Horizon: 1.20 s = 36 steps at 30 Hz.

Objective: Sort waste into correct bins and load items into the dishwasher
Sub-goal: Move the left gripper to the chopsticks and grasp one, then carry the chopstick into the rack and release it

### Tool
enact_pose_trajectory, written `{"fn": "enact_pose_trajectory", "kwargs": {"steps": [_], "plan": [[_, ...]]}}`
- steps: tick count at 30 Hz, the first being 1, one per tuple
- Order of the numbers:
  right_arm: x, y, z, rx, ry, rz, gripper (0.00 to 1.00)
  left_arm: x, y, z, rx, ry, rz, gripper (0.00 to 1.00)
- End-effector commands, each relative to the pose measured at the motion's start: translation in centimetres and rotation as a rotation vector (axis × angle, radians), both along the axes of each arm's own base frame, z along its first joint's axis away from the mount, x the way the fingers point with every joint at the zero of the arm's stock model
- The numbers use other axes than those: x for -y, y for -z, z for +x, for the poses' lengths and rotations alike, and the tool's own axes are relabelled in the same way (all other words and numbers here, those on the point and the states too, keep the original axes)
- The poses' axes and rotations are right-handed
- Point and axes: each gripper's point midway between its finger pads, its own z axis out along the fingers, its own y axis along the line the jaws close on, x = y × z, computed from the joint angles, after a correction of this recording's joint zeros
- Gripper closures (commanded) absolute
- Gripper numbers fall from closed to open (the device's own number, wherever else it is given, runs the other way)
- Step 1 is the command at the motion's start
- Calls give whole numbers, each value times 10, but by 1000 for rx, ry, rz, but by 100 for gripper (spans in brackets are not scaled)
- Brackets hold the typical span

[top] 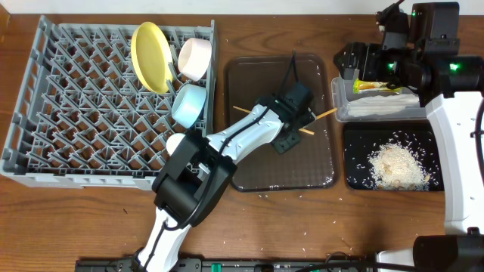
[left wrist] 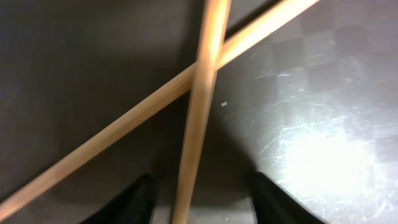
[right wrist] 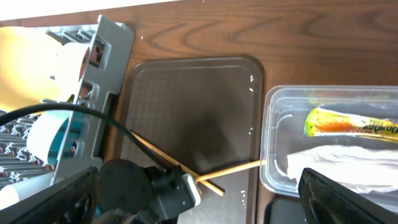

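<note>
Reaching out over the flat dark brown serving tray [top: 257,75] in the middle of the wooden desk [top: 302,227], the left hand [left wrist: 202,198] points straight down at the two thin wooden chopsticks [left wrist: 200,71], which lie crossed on the tray's right half. Its two dark fingertips [left wrist: 140,199] stand partly apart on either side of the steeper chopstick, with a gap showing on each side, so nothing is gripped. The second chopstick runs slantwise under the first, its right end lying on the tray, short of the clear plastic rectangular tub [top: 340,106].

That tub sits at the far right and holds a green-and-yellow snack wrapper [top: 374,86] and a crumpled white paper napkin [top: 382,106]. The right hand [top: 361,62] hangs over its far left corner, spread wide and empty. Just near of the tub, a shallow black rectangular tray [top: 355,136] carries a heap of whitish rice grains [top: 397,166].

On the left, the large grey plastic dish rack [top: 60,113] holds a round yellow plate [top: 150,57], a white bowl [top: 194,58], a light blue bowl [top: 189,104] and a small white cup [top: 175,142] along its right side.
</note>
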Motion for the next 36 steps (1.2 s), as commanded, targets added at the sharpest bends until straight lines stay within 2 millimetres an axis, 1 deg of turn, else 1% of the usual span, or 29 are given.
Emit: {"fn": "enact_pose_trajectory", "kwargs": {"steps": [1,2,3,4,5,7,10,12,14,17,18,19,20,21,22,23,24,25,27,28,30,32,34,36], "plan": [[3,-3,-2,10,-3,-8,1,5,16,-4,-50,10,-12,64],[3,-3,-2,10,-3,-8,1,5,18,-4,-53,10,-9,70],[3,-4,-2,11,-3,-8,1,5,18,-4,-53,10,-9,78],[3,-3,-2,10,-3,-8,1,5,18,-4,-53,10,-9,81],[3,-4,-2,11,-3,-8,1,5,18,-4,-52,10,-10,92],[3,-4,-2,11,-3,-8,1,5,16,-3,-49,9,-12,93],[3,-4,-2,11,-3,-8,1,5,3,0,-30,2,-24,93],[3,-4,-2,11,-3,-8,1,0,-21,8,-11,-53,-39,93],[3,-4,-2,11,-3,-8,1,-11,-54,14,9,-112,-69,92],[3,-4,-2,11,-3,-8,1,-38,-102,25,51,-216,-121,93],[3,-4,-2,11,-3,-8,1,-59,-127,32,76,-293,-152,93],[3,-4,-2,11,-3,-8,1,-72,-139,36,89,-335,-167,92],[3,-4,-2,11,-3,-8,1,-89,-153,40,103,-391,-183,92],[3,-4,-2,11,-3,-8,1,-107,-165,44,115,-451,-198,93],[3,-3,-2,10,-3,-8,1,-134,-178,49,128,-533,-210,93],[3,-4,-2,11,-3,-8,1,-151,-183,51,131,-581,-210,93],[3,-4,-2,11,-3,-8,1,-176,-185,52,124,-644,-198,93],[3,-4,-2,11,-3,-8,1,-193,-184,52,111,-683,-183,92],[3,-3,-2,10,-3,-8,1,-244,-169,45,43,-825,-123,93],[3,-4,-2,11,-3,-8,1,-261,-161,43,19,-870,-107,92],[3,-4,-2,11,-3,-8,1,-283,-148,40,-13,-928,-87,92],[3,-4,-2,11,-3,-8,1,-300,-135,37,-46,-972,-68,92],[3,-4,-2,11,-3,-8,1,-310,-123,35,-76,-997,-52,92],[3,-4,-2,11,-3,-8,1,-313,-116,35,-94,-1006,-43,91]]}}
